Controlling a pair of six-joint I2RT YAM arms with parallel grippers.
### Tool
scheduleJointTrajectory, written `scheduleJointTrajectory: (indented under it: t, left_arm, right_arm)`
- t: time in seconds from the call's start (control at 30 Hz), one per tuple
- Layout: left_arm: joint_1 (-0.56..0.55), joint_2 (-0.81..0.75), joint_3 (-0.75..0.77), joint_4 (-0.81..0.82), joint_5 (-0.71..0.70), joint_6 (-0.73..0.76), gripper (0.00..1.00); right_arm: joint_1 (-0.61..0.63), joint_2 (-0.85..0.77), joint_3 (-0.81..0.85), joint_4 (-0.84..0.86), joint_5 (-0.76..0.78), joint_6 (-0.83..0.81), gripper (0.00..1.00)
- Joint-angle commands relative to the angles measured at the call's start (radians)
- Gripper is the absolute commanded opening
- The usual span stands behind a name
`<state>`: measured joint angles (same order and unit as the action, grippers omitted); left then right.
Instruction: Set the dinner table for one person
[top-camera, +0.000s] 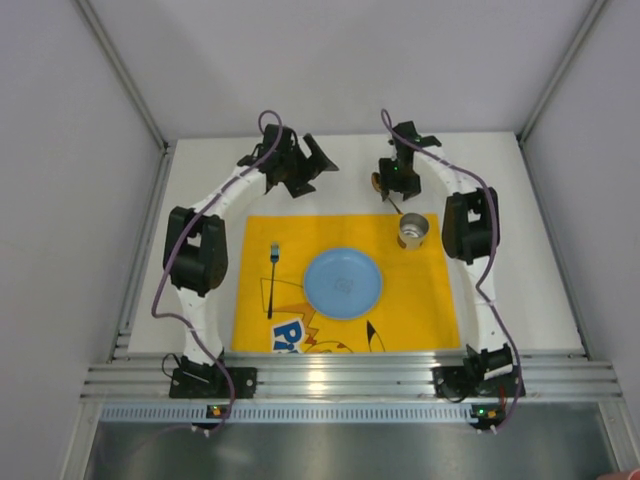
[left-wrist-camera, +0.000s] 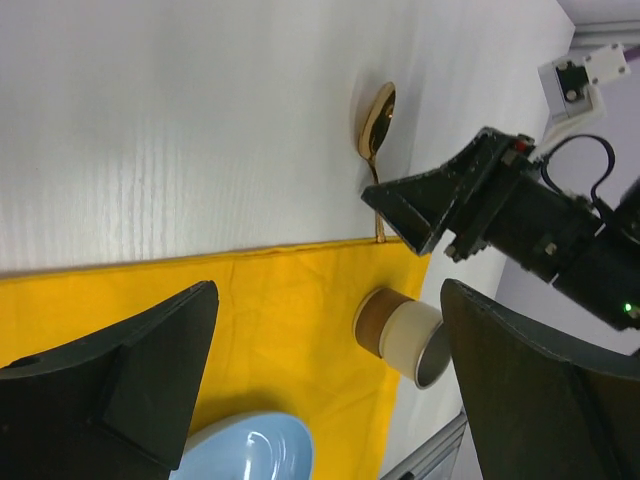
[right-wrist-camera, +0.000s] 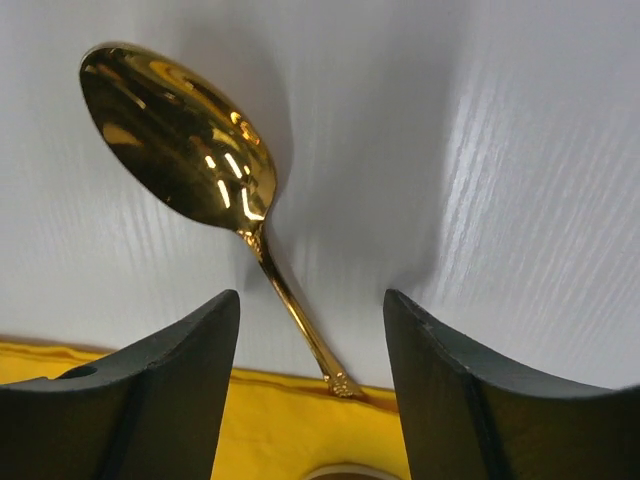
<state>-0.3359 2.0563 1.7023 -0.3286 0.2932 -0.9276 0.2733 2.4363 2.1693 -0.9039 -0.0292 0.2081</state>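
Hovering my right gripper (right-wrist-camera: 312, 300) over the gold spoon (right-wrist-camera: 230, 205), I have my two fingers wide apart, one on each side of the thin handle. They hold nothing. I cannot tell if the tips touch the top yet.

The spoon lies flat on the white dinner table (top-camera: 520, 250), just past the far edge of the yellow placemat (top-camera: 420, 300). Its round end points away from the mat, and the tip of its handle reaches the mat's edge. The cup (top-camera: 412, 231) stands on the mat's far right corner, near the spoon. The blue plate (top-camera: 343, 283) sits in the middle, with the blue fork (top-camera: 272, 275) to its left.

My left gripper (left-wrist-camera: 328, 290) is spread apart too and holds nothing. It hangs over the table, past the far edge of the mat.

I think the spoon is hard, light and very shiny, so it may slip. It lies low and flat, so it may be tricky to lift. The best place to pinch looks like the thin handle, across its narrow sides, not the smooth round end. The table is big, hard and flat, and I only put things on it.
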Motion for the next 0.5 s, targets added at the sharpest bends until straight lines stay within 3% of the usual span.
scheduleJointTrajectory:
  t: [0.0, 0.2, 0.47]
  left_arm:
    - [-0.003, -0.103, -0.049, -0.018, -0.017, 0.041, 0.99]
    - [-0.002, -0.176, -0.133, -0.058, -0.046, 0.070, 0.99]
    - [-0.003, -0.269, -0.248, -0.067, -0.074, 0.096, 0.99]
  right_arm:
    - [0.013, 0.059, 0.041, -0.012, 0.072, -0.022, 0.59]
    - [0.053, 0.104, 0.050, -0.027, 0.189, -0.035, 0.31]
    - [0.089, 0.132, 0.090, -0.058, 0.285, -0.033, 0.08]
